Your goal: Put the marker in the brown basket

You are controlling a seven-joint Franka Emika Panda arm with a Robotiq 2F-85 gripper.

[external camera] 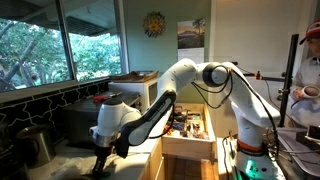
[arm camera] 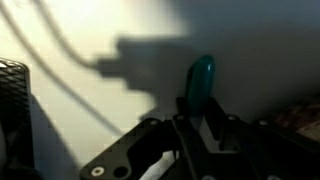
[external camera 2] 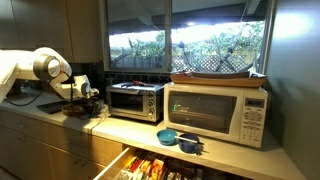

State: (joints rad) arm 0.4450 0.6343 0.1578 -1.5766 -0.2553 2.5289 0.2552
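In the wrist view my gripper (arm camera: 197, 112) is shut on the marker (arm camera: 201, 78), a slim dark stick with a teal-looking end that points away from the jaws over a pale counter. In both exterior views the arm reaches down to the counter, with the gripper (external camera: 101, 150) (external camera 2: 86, 100) low beside the toaster oven; the marker is too small to make out there. The brown basket (external camera 2: 216, 75) is a shallow round one on the counter, right by the gripper. It also shows in an exterior view (external camera: 134, 76).
A toaster oven (external camera 2: 135, 100) stands between the gripper and the white microwave (external camera 2: 215, 112). Blue bowls (external camera 2: 178, 139) sit on the counter in front. An open drawer (external camera: 185, 128) full of items lies below. A black mesh object (arm camera: 10, 95) shows at the wrist view's left edge.
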